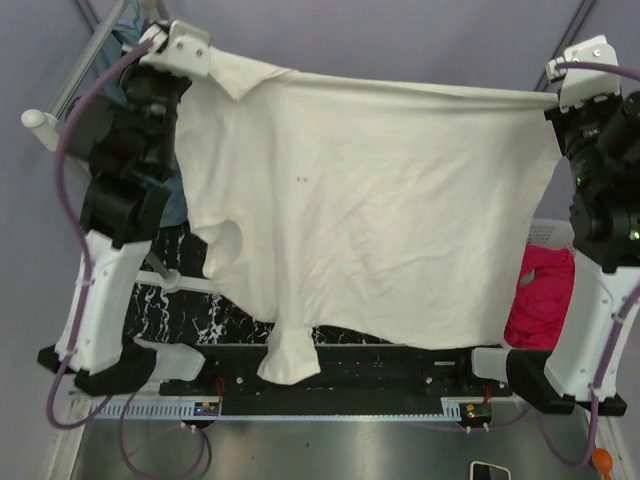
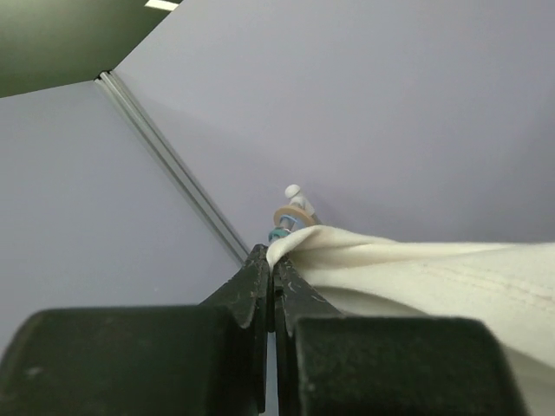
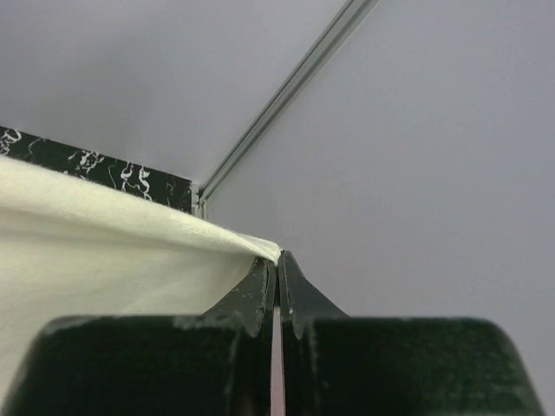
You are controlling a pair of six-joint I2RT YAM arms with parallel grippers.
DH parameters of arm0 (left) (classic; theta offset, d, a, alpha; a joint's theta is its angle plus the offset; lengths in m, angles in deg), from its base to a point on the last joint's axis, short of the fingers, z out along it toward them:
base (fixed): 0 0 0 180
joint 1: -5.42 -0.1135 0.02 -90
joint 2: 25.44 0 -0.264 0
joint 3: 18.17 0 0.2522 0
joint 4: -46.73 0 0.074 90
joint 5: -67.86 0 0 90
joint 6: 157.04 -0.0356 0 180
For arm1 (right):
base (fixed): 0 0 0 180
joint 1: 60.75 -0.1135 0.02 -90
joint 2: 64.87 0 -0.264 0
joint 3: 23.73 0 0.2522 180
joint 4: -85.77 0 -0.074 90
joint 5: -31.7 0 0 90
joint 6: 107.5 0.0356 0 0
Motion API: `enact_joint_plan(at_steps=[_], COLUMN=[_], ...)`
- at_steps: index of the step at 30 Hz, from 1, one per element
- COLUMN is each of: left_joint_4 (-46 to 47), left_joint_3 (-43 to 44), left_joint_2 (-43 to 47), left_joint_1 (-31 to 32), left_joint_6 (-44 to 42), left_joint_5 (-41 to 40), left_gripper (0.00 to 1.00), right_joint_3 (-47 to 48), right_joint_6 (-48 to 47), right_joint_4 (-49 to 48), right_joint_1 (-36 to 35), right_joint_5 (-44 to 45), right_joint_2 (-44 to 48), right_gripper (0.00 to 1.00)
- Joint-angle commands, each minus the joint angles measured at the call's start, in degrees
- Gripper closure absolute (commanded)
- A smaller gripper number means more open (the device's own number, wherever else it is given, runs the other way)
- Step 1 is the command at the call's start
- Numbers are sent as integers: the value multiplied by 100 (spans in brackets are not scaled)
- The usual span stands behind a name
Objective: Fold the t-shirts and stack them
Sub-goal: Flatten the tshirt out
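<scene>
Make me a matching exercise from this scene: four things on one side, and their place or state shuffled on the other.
1. large cream cloth t-shirt
2. bright magenta-pink t-shirt
3. left gripper
4. black white-veined marbled tabletop

A. bunched low at the right side
B. partly hidden beneath the hanging cloth
C. held up, spread wide in the air
D. jaws shut on a cream corner

Pairs: 1-C, 2-A, 3-D, 4-B

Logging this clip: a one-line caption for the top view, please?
Left tool and right tool hold the cream tee stretched wide between them; pink tee lies at right.
</scene>
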Motion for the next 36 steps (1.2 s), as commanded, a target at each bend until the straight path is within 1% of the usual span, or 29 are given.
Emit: enact_joint_plan(at_steps=[1,2,3,4,5,6,7,8,10,11,13,16,18,20,21,22,23,24,25,26,27,28,30,31,33,34,35,36], left_joint_4=[803,794,812,873,926,1048,1067,1128,1233,1382,1593,1480,1506,1550,1585,1594,1594,1620,1620,1603,1542,1402,989,866,523,374,16,-214], left_joint_3=[1483,1825,2107,2580,2767,2926,3153,3156,3060,2781,2507,2330,1936,1523,929,619,207,-572,-1049,-1454,-2276,-2668,-3502,-4246,-4980,-5244,-5673,-5790], left_joint_2=[-1448,-1712,-2176,-2380,-2565,-2828,-2900,-2936,-2805,-2709,-2427,-2163,-1857,-1602,-1313,-1136,-952,-558,-346,-161,189,367,892,1061,1501,1659,1887,1976], left_joint_1=[-738,-957,-1011,-1055,-1134,-1152,-1170,-1188,-1214,-1240,-1249,-1249,-1249,-1249,-1249,-1249,-1241,-1232,-1223,-1179,-1153,-1118,-1012,-907,-802,-757,-687,-661], left_joint_6=[280,333,307,263,193,62,17,8,43,69,43,157,201,271,306,341,403,438,465,439,465,465,474,465,543,605,710,754], left_joint_5=[-433,-415,-423,-424,-424,-432,-415,-415,-336,-301,-222,-108,-63,-2,24,120,156,270,340,332,332,385,542,552,604,674,745,885], left_gripper=[100,100,100,100,100,100,100,100,100,100,100,100,100,100,100,100,100,100,100,100,100,100,100,100,100,100,100,100], right_joint_3=[39,335,556,819,1422,1759,2101,2749,3219,3421,3380,3037,2774,2362,2125,1505,1124,712,-180,-676,-1195,-2218,-3190,-4056,-4835,-5465,-5715,-5935], right_joint_6=[-169,-169,-160,-160,-169,-203,-239,-265,-353,-362,-353,-283,-170,23,94,173,313,376,420,499,517,526,578,605,693,710,736,737], right_joint_4=[-914,-966,-984,-976,-976,-976,-967,-950,-949,-958,-1037,-1257,-1327,-1327,-1319,-1327,-1397,-1459,-1529,-1721,-1836,-1942,-2109,-2118,-2075,-2048,-1935,-1873], right_joint_1=[72,72,81,90,90,99,108,108,108,108,108,108,108,108,108,108,108,108,108,108,108,108,108,108,108,108,108,108], right_joint_5=[645,680,698,733,786,821,856,926,962,962,962,953,962,927,875,744,664,602,480,426,365,234,84,-21,-127,-215,-259,-277], right_joint_2=[-936,-1122,-1307,-1709,-1922,-2133,-2535,-2713,-3082,-3128,-3102,-2883,-2690,-2496,-2226,-2049,-1864,-1453,-1232,-986,-514,-265,392,570,1052,1203,1335,1580], right_gripper=[100,100,100,100,100,100,100,100,100,100,100,100,100,100,100,100,100,100,100,100,100,100,100,100,100,100,100,100])
